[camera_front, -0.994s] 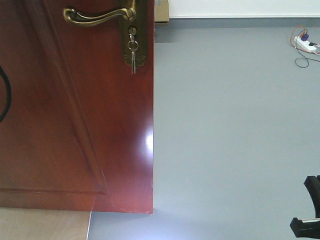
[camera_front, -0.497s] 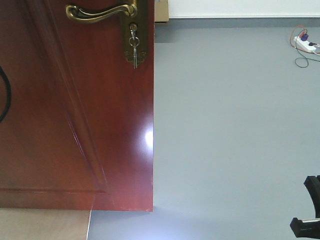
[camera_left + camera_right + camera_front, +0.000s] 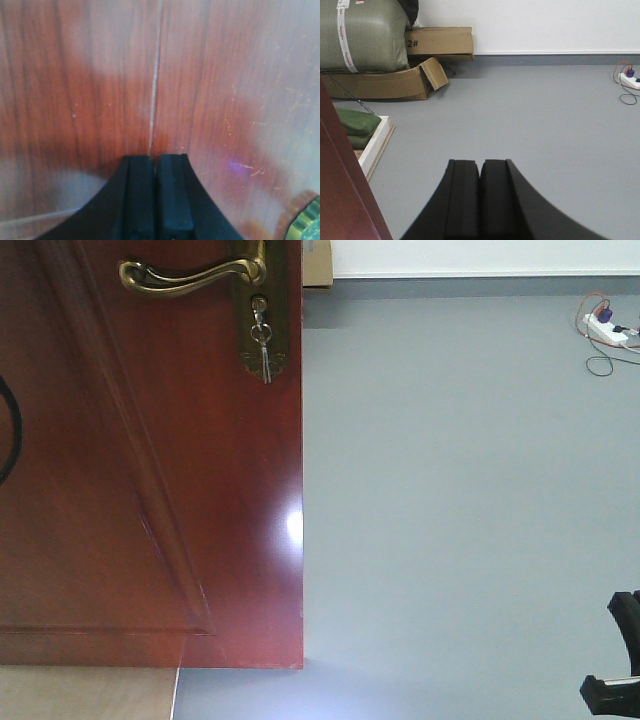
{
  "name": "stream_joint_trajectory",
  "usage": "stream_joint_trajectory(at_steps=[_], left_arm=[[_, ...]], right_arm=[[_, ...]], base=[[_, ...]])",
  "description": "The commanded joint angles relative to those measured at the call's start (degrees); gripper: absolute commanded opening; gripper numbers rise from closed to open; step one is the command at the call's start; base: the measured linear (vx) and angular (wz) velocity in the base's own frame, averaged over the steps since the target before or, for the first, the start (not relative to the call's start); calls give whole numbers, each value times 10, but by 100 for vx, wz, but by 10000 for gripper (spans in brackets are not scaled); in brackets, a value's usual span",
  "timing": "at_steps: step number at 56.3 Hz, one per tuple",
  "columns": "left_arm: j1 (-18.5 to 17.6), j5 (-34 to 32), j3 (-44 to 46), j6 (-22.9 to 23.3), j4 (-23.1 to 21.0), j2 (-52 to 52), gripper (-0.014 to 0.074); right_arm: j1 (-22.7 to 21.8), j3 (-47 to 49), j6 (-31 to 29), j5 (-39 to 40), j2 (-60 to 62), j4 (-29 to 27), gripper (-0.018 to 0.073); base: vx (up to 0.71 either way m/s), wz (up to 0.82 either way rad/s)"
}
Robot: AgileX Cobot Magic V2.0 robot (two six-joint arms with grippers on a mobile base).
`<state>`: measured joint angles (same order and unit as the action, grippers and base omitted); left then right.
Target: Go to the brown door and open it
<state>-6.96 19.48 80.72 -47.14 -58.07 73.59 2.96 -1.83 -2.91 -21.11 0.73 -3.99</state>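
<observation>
The brown door [image 3: 150,490] fills the left half of the front view, its free edge standing against the open grey floor [image 3: 460,500], so it is judged to be already swung partly open. A curved brass lever handle [image 3: 190,276] sits at the top of the frame on a brass plate, with keys [image 3: 262,340] hanging from the lock below it.

In the left wrist view the left gripper [image 3: 155,197] is seen with its jaws pressed together and nothing between them, pointed straight at the reddish wood, which lies just ahead of the tips; whether contact is made cannot be told. The right gripper [image 3: 480,200] is likewise closed and empty, aimed over the floor toward cardboard boxes [image 3: 440,42] and a green sack [image 3: 362,35] along the far wall; a sliver of the door edge is caught at the lower left of that view.

The step in hand is judged to be the pushing of the door wider with the left arm. The next move calls for a steady forward push on the panel, with the base kept clear of the door edge.
</observation>
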Motion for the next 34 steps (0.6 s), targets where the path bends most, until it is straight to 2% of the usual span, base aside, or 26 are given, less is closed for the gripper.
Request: stream_joint_trajectory(at_steps=[1, 34], left_arm=[[-4, -32, 14, 5, -14, -11, 136], [-4, -32, 14, 5, -14, -11, 136]], right_arm=[[1, -2, -4, 45, 3, 2, 0], [1, -2, -4, 45, 3, 2, 0]], base=[[3, 0], [3, 0]])
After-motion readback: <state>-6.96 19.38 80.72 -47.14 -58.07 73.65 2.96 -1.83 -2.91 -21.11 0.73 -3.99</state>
